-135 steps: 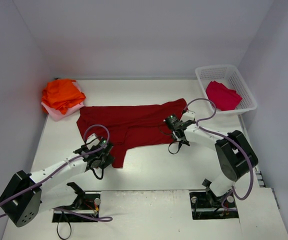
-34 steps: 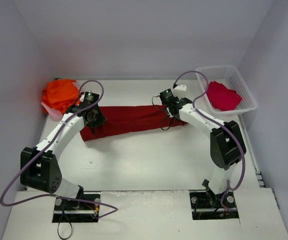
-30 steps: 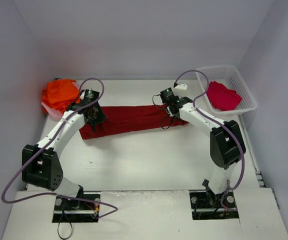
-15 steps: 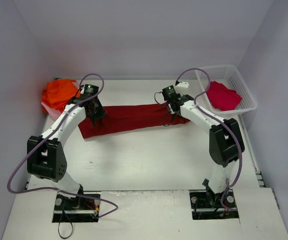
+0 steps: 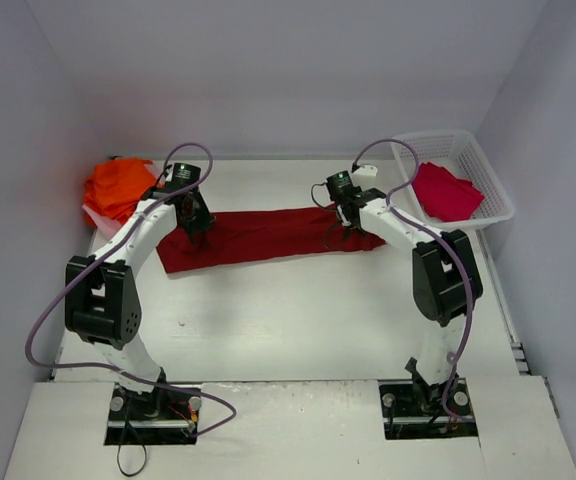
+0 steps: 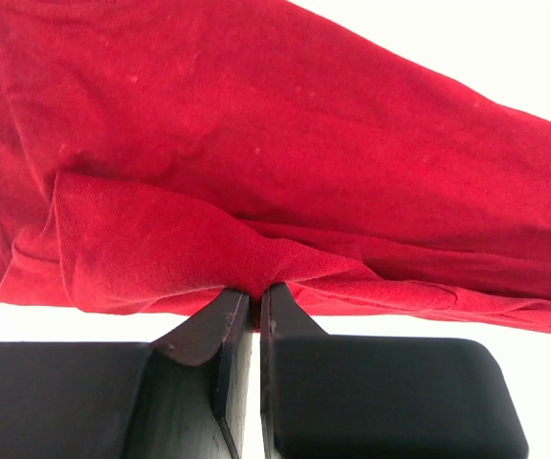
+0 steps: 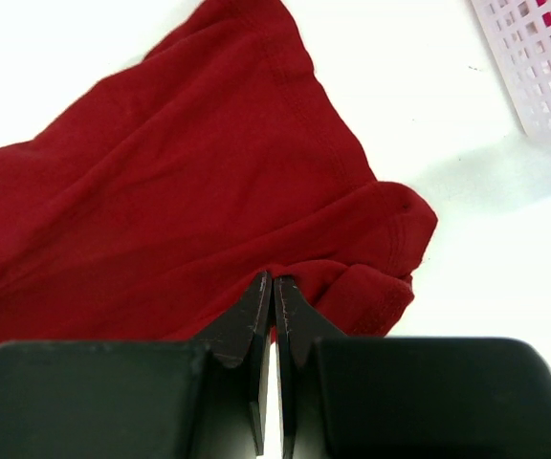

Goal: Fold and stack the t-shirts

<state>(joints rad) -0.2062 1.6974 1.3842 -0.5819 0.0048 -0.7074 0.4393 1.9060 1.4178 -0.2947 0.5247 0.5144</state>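
Left gripper (image 5: 197, 222) (image 6: 254, 290): fingers pressed together, pinching a fold of the dark red shirt (image 5: 268, 232) (image 6: 304, 143) at its left end. Right gripper (image 5: 345, 229) (image 7: 273, 279): also closed, pinching the shirt's right end near a bunched hem.

Change: 4.5 s ago the shirt lay spread wide, with both grippers at its near edge. Now it is a long narrow band across the table (image 5: 288, 310), and both grippers have moved to the far side.

The band runs between the 2 grippers. Orange shirts (image 5: 118, 185) sit on a pink shirt (image 5: 100, 220) just left of it. A crimson shirt (image 5: 444, 190) lies in the basket (image 5: 438, 134) at right.
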